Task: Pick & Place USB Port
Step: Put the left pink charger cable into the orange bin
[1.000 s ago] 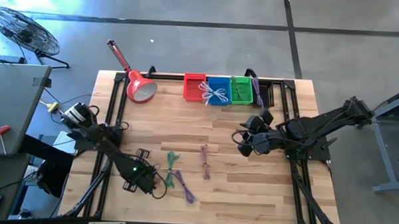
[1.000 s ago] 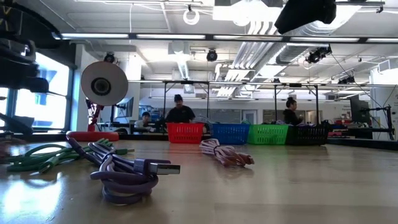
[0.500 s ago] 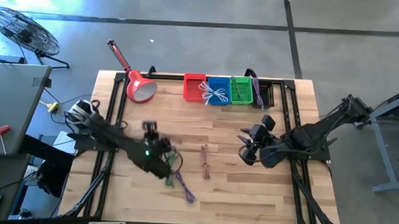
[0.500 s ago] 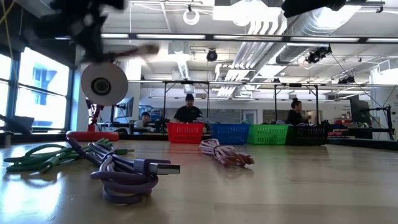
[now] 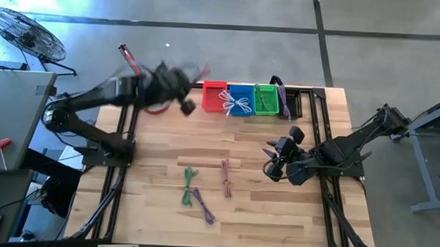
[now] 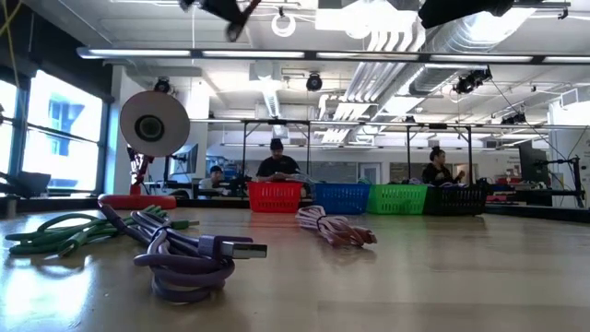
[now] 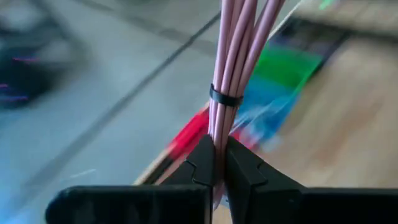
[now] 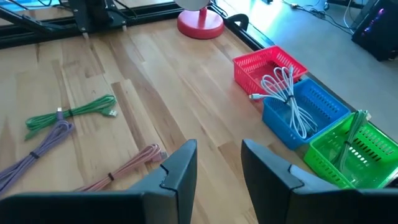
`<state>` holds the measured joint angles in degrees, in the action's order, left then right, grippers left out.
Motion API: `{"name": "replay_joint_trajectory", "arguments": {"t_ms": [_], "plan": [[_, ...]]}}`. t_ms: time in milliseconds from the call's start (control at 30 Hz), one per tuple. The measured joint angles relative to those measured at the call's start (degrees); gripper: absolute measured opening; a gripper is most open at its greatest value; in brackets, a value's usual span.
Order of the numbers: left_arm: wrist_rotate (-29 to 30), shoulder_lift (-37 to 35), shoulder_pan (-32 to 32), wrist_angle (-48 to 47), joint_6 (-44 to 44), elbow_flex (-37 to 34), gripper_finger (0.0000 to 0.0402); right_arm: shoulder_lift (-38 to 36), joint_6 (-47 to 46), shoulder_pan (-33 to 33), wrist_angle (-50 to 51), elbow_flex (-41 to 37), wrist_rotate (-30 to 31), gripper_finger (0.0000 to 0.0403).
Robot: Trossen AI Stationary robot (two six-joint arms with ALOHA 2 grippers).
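While clamped tight on a pink USB cable bundle (image 7: 231, 56), held in the air over the back-left of the bench (image 5: 275, 213), just beside the red basket (image 5: 214, 96): left claw (image 5: 184, 102), fingers pinched together on the bundle below its black tie. No drop yet; bundle clear of every basket.

Done so far, judging by the baskets: white cable (image 5: 235, 103) in the blue basket (image 5: 242, 111), ends lapping toward the red one; green cable (image 8: 349, 138) in the green basket (image 5: 265, 103). Red basket looks empty otherwise. Dark basket at the row's right end holding a purple cable.

Left on the bench, near the middle front: green cable bundle (image 5: 188, 185), purple cable bundle (image 5: 202, 204) just beside it, salmon-pink cable bundle (image 5: 225, 178) a little apart.

Right claw (image 5: 270, 162) waiting over the right side of the bench, fingers apart, holding nothing.

Roughly midway by guess: one bundle in carry, probably bound for the red basket, three more to pick and place.
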<state>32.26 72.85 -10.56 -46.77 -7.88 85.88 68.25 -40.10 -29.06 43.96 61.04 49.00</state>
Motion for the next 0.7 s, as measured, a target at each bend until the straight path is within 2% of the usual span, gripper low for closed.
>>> {"name": "replay_joint_trajectory", "arguments": {"t_ms": [100,200,267,367,533,700], "plan": [[-18.61,-0.44,-10.43,13.34,-2.95,-1.67,0.0009,0.0,0.0,0.0,0.41,0.0,0.09,0.0117],[-29.37,0.78,-17.69,20.38,-8.46,-4.58,0.0008,0.0,-0.31,0.0,1.07,0.0,-0.23,0.0117],[-30.94,2.47,-20.54,22.78,-11.34,-7.21,0.0008,0.0,-1.34,-0.18,1.84,0.0,-0.8,0.0117],[-29.27,5.06,-23.15,26.53,-15.72,-12.13,0.0008,0.04,-2.73,-0.98,3.37,0.0,-0.73,0.0117],[-30.02,8.67,-24.39,41.72,-21.26,-22.28,0.0008,0.07,-5.06,-2.77,5.92,0.0,1.36,0.0117],[-30.59,13.22,-24.32,51.49,-27.96,-28.89,0.0008,0.07,-6.38,-4.09,7.46,-0.04,3.22,0.0117]]}}
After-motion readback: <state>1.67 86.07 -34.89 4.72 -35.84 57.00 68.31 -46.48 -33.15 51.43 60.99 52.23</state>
